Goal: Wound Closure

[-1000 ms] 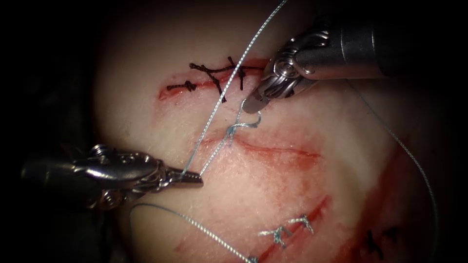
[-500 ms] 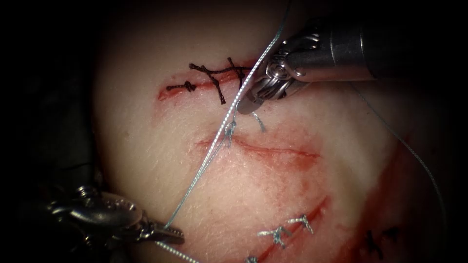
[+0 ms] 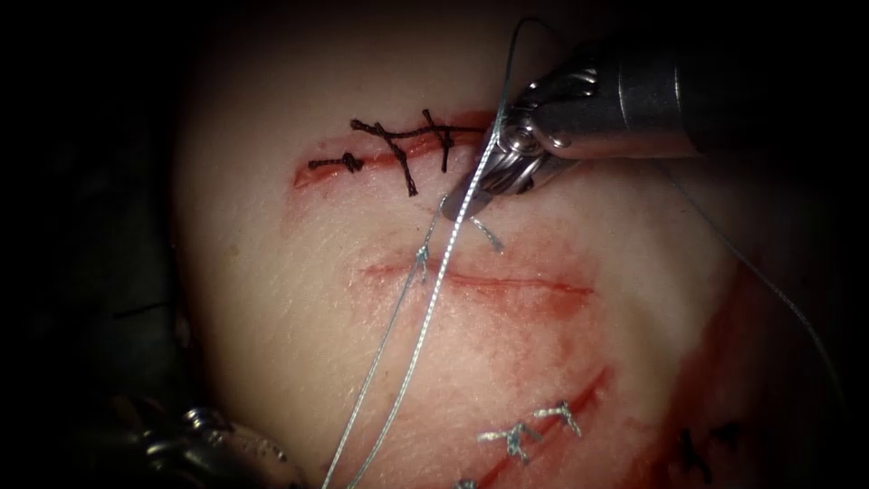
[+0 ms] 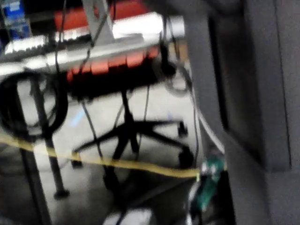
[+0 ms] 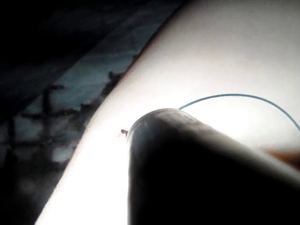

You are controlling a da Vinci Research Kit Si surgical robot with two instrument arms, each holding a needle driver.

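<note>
Blue-grey thread now runs taut from the knot at the cut: the left tool has drawn away below it, grip unclear, while the right tool, above the knot, stays clamped on thread, so the knot has cinched down; no needle seen

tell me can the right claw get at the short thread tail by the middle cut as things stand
Yes. The right claw sits just above and left of the short thread tail, touching it, with the tail coming straight out of its jaws. One caution: it looks shut on the thread, whose taut strands run close by.
</note>
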